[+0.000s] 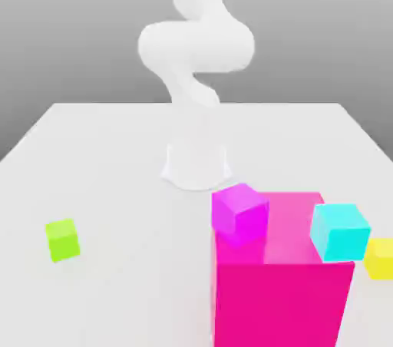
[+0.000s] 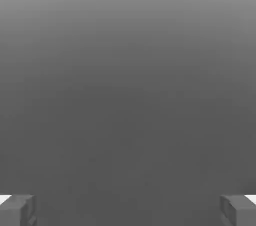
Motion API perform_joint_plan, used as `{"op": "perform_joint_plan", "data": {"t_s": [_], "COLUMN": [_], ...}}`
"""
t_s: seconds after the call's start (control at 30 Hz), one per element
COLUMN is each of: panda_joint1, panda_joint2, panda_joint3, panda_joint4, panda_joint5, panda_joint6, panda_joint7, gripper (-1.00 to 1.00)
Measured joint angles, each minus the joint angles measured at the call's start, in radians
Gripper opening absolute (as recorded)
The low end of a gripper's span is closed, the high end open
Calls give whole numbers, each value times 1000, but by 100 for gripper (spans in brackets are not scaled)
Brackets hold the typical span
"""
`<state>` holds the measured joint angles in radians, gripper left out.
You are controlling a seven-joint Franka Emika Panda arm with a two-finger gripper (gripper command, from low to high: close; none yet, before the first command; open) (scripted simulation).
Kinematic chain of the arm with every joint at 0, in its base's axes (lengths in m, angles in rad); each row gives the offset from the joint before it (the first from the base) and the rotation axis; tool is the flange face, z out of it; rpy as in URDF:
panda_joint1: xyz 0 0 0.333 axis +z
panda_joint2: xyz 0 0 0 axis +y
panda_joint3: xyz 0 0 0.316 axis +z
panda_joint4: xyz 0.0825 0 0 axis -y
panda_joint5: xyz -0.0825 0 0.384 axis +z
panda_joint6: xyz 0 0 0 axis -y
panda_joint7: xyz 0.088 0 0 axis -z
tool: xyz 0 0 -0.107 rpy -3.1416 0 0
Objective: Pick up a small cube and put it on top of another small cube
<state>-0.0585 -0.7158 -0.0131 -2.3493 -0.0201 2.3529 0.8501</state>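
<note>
A plain white table carries the things, its far edge running straight across the exterior view and ending in two corners, from which the side edges spread outward. The white arm base stands on it between those side edges. The lime-green small cube rests toward the edge on the exterior view's left, well apart from the big pink block. That block stands nearer the edge on the exterior view's right, and the yellow small cube lies nearer still to that edge, partly cut off
</note>
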Motion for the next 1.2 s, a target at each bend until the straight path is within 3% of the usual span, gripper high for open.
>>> {"op": "perform_joint_plan", "data": {"t_s": [0.5,0.67,0.87,0.9,1.2], "panda_joint1": [-336,-430,-527,-549,-534], "panda_joint2": [555,739,959,993,947], "panda_joint3": [-176,-237,-112,-87,-109], "panda_joint4": [-313,-412,-393,-386,-396], "panda_joint5": [-57,40,208,223,188], "panda_joint6": [344,459,629,656,620], "panda_joint7": [273,277,166,155,182], "gripper": [0,0,0,-100,-100]}}
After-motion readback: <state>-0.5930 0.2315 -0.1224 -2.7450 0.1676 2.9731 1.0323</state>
